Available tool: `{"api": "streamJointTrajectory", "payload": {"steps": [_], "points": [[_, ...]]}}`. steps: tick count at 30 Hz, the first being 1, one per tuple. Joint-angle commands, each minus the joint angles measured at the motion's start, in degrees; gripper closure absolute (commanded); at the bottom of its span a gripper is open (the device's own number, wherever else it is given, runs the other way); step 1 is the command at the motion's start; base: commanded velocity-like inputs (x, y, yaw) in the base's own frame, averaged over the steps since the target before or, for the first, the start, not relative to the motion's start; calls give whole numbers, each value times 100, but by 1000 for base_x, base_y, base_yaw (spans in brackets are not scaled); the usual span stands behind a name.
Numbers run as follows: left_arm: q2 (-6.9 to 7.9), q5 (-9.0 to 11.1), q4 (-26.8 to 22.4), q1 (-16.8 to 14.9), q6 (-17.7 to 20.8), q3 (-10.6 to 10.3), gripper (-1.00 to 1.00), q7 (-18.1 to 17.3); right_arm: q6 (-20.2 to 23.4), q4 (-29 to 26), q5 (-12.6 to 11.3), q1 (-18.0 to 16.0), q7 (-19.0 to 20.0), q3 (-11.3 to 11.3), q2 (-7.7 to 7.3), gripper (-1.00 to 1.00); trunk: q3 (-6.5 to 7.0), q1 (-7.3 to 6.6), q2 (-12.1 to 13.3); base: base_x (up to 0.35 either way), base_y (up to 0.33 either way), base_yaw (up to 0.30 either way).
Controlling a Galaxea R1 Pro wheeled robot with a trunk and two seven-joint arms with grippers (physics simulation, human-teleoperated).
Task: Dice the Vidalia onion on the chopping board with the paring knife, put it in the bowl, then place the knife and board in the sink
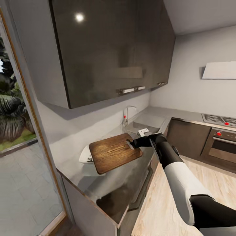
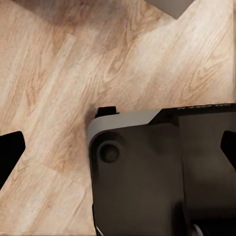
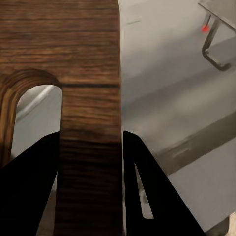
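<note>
My right gripper (image 1: pixel 136 142) is shut on the handle end of the chopping board (image 1: pixel 113 152), a dark brown wooden board held roughly level above the countertop (image 1: pixel 114 186). In the right wrist view the black fingers (image 3: pixel 142 182) clamp the board's handle strip (image 3: pixel 91 142). The white bowl (image 1: pixel 86 156) sits on the counter, partly hidden behind the board's far edge. Further back is the grey sink (image 1: pixel 146 122) with its chrome tap (image 1: pixel 126 114); the tap (image 3: pixel 214 49) also appears beyond the board. My left gripper (image 2: pixel 120 150) is open over the wooden floor. The Vidalia onion and paring knife are out of view.
Dark wall cabinets (image 1: pixel 111 49) hang low over the counter. A small white part of my right gripper's wrist shows in front of the sink. A hob and oven (image 1: pixel 219 131) stand at the right. A glazed door (image 1: pixel 19 147) is on the left, and my base (image 2: pixel 162 172) stands on wooden floor.
</note>
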Motion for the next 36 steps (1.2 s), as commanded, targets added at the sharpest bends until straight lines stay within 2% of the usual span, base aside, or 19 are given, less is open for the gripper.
{"api": "streamJointTrajectory", "payload": {"steps": [1, 18, 36], "points": [[-6, 48, 29, -8, -43, -48, -100, 6, 18, -10, 30, -4, 44, -6, 0, 100, -9, 0, -6, -166, -279, 195], [-23, 48, 24, -8, -37, -48, -100, 6, 17, -10, 30, 1, 63, -6, -11, 100, -119, 0, -6, -113, -299, 192], [-25, 51, 16, -8, -43, -40, -100, 6, 17, -10, 13, -1, 72, 7, 6, 100, -236, 0, -6, 46, -314, 191]]}}
